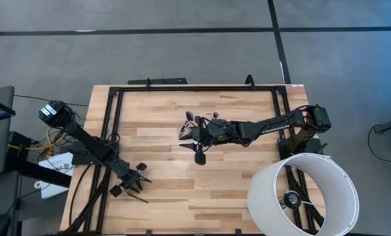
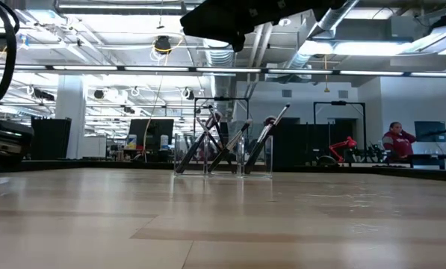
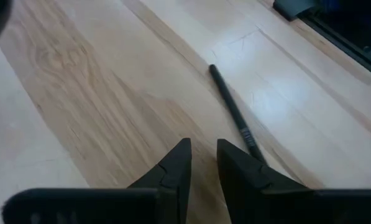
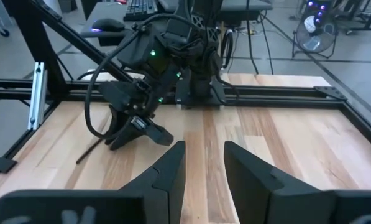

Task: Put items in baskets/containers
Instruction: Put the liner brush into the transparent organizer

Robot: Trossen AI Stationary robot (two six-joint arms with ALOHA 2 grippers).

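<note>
While both arms sit idle-looking, dark thin makeup brushes (image 2: 230,146) lean in small clear plastic holder (image 2: 223,158), mid-table.
R gripper (image 1: 194,136) hovers above holder, fingers apart w/ nothing between. L gripper (image 1: 135,180) low at table's front-left, fingers (image 3: 173,174) slightly apart, empty; one slim black brush (image 3: 235,112) lies flat on light wooden table (image 1: 247,183) just beside it.

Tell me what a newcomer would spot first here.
Likely the big white lamp shade at the table's near right corner. Next, the clear cup mid-table, brushes leaning in it, with the right tool over it. One brush lies loose on the wood by the left tool.
</note>
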